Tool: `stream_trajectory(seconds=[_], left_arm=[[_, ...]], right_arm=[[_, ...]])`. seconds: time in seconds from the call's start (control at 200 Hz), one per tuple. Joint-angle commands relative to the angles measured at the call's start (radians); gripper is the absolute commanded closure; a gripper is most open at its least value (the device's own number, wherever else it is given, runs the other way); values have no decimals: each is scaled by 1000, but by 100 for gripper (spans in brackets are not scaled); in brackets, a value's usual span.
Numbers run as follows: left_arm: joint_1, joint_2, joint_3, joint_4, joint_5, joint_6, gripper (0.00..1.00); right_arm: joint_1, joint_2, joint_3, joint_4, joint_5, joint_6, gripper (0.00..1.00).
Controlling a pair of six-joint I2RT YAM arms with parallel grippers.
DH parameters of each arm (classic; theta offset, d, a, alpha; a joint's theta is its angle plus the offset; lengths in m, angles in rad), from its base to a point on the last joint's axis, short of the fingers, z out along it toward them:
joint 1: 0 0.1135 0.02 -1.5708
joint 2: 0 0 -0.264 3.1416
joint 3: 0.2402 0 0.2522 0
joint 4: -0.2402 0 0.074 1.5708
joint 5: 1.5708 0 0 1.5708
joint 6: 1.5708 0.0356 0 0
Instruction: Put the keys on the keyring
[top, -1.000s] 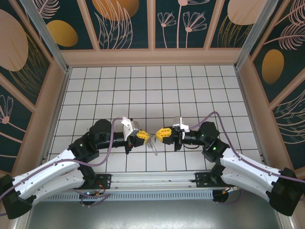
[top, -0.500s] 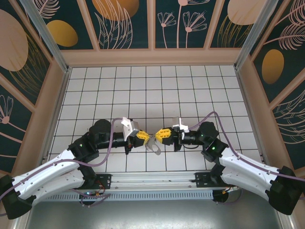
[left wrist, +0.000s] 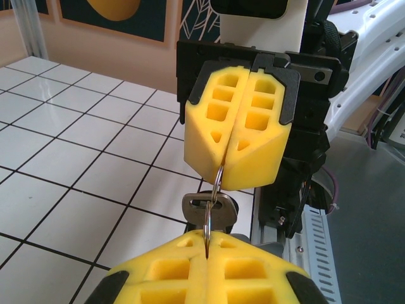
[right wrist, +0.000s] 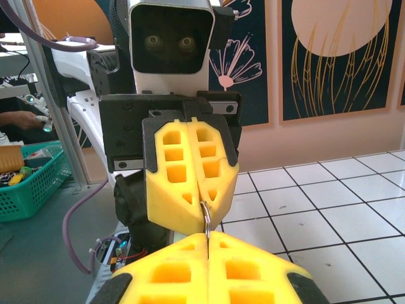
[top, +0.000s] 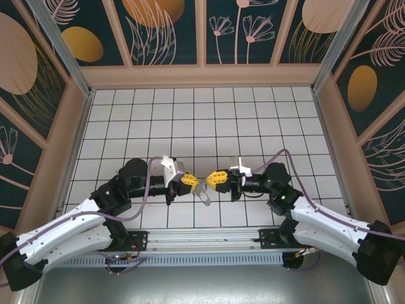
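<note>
Notably, left wrist: key (left wrist: 221,213) on ring (left wrist: 216,183); left gripper (left wrist: 207,236), right gripper (left wrist: 225,166) pinching.

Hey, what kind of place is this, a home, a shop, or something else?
Most likely a robot lab's test cell: a white gridded table boxed in by floral printed wall panels on an aluminium frame, with a green basket of clutter just outside.

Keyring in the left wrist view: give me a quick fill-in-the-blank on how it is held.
1. The keyring is pinched by ____ hands at once.
2. The left hand and the right hand have ____ foam pads.
3. A silvery key sits ____ the two hands.
Missing words: both; yellow; between.
</note>
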Motion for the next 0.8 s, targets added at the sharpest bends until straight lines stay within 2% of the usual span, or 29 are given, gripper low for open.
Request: stream_trajectory(seconds=[0.0, 0.796], left_arm=[[-4, -12, 19, 41, 29, 11, 100], [-4, -13, 19, 42, 33, 13, 100]], right_arm=[[-6, -3, -12, 54, 6, 15, 100], [5, 32, -17, 75, -20, 22, 100]])
